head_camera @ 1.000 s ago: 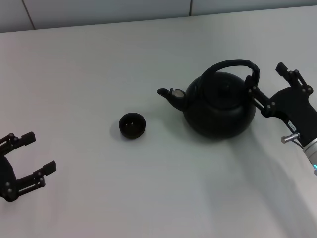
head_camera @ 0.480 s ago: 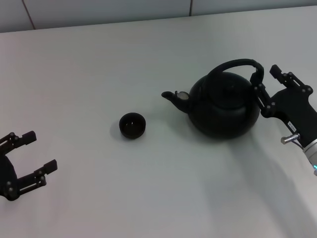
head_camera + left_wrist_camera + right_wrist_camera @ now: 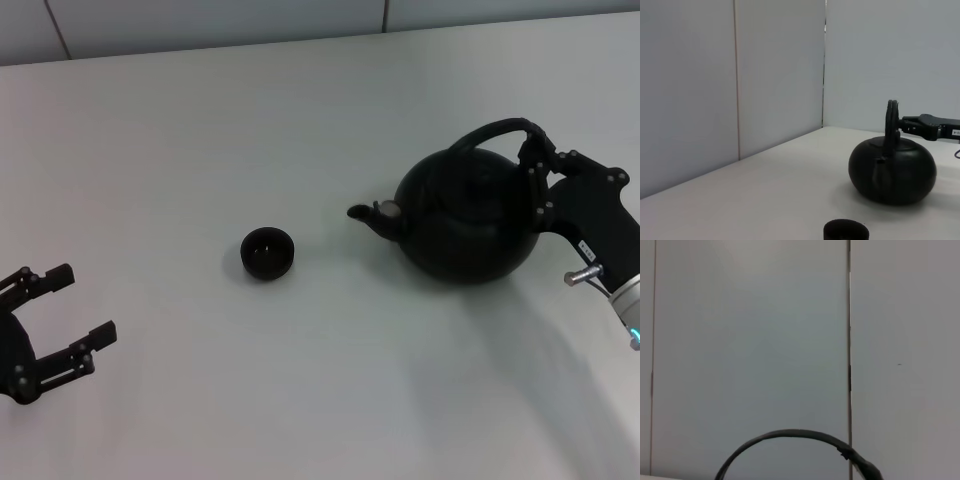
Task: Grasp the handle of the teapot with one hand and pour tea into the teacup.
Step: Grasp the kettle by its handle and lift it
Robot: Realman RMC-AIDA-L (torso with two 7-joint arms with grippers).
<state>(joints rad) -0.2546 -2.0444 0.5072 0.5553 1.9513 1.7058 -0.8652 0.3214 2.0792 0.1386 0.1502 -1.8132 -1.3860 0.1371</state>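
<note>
L gripper (image 3: 62, 322) sits parked at table's 8 o'clock, jaws spread wide, nothing held. Teacup (image 3: 268, 253) stands upright approx. center, slightly toward 9 o'clock, well apart from teapot (image 3: 468, 225) at 3 o'clock. R gripper (image 3: 540, 180) has closed in from 3 o'clock; its fingers, spread either side of the handle (image 3: 492, 132) 1.0 s ago, now pinch the handle's right end. Teapot has shifted away from cup and turned, spout (image 3: 372, 213) swung toward front, pointing at cup. Judgement: grasp looks secured; lift and carry toward cup come next, pour not yet begun.
</note>
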